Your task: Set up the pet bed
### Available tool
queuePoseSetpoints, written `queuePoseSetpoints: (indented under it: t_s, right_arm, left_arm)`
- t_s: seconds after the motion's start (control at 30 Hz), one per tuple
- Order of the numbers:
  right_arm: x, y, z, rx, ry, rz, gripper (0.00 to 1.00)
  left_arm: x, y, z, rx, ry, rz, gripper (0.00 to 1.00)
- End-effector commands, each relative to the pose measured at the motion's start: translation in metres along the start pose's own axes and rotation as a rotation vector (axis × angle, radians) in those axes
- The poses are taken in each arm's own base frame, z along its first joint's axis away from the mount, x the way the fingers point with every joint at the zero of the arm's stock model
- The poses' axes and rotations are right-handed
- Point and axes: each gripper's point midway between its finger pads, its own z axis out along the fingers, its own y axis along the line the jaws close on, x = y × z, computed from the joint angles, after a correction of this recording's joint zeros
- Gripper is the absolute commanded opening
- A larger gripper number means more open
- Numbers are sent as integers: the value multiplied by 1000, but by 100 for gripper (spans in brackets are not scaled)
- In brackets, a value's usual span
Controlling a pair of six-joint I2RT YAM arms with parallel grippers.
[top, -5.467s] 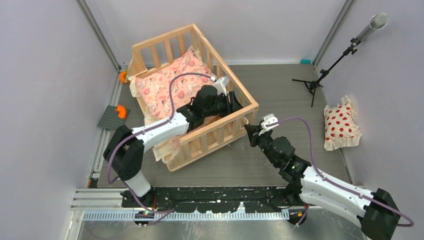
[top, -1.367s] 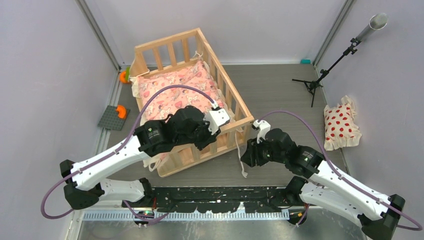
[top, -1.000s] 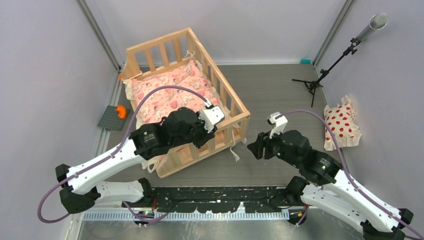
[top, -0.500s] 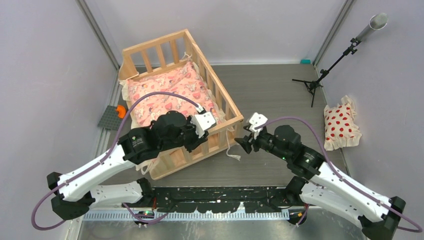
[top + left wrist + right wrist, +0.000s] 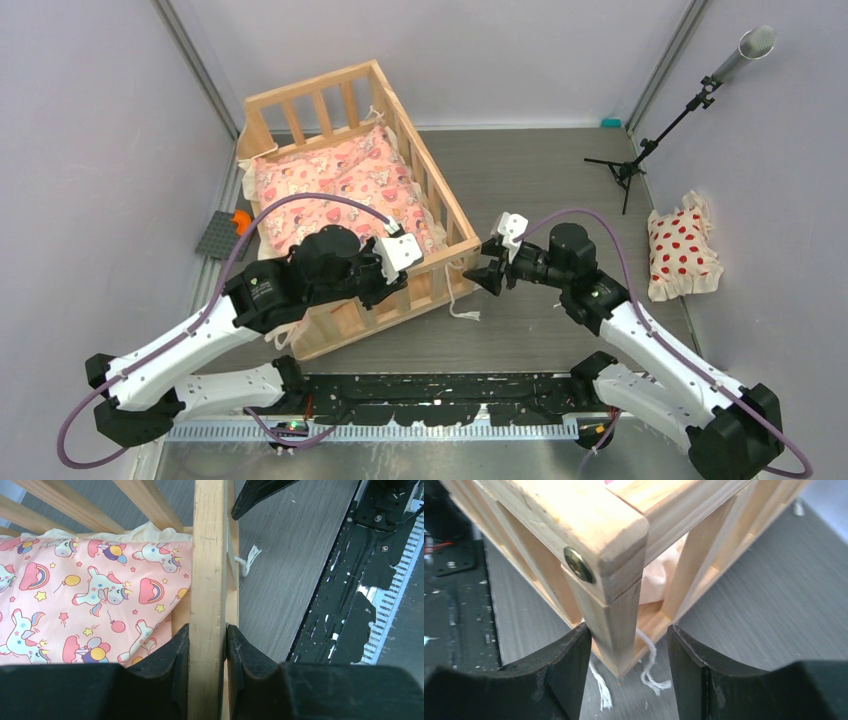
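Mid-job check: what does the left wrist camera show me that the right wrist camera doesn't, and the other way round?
Only the left wrist: the left hand shut on the top rail of the pet bed, and the printed top of the pink cushion lying inside the frame.
Only the right wrist: the right hand open, straddling the bed's corner post without clamping it, and a brass screw in that corner.
Both: the light wooden frame and a cream tie trailing onto the grey floor.
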Motion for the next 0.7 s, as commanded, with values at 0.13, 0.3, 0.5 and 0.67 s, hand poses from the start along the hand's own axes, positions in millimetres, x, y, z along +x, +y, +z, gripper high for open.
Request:
queuePoseSetpoints:
  t_s: [0.13,0.3,0.5,0.67]
  right_arm:
    - [-54,18,11,-269,-238,-38,45]
    - [-58,18,16,-288,-246,-31,13]
    - [-62,4,0,-114,-250,60,1]
    - [-50,8,-25,23,-219,123,1]
  left_arm:
    - [82,-2,-13,38,316,123,0]
    - [84,-2,-10,37,314,138,0]
    - [77,11,2,-38,262,146,0]
    - [64,22,19,-75,217,142,0]
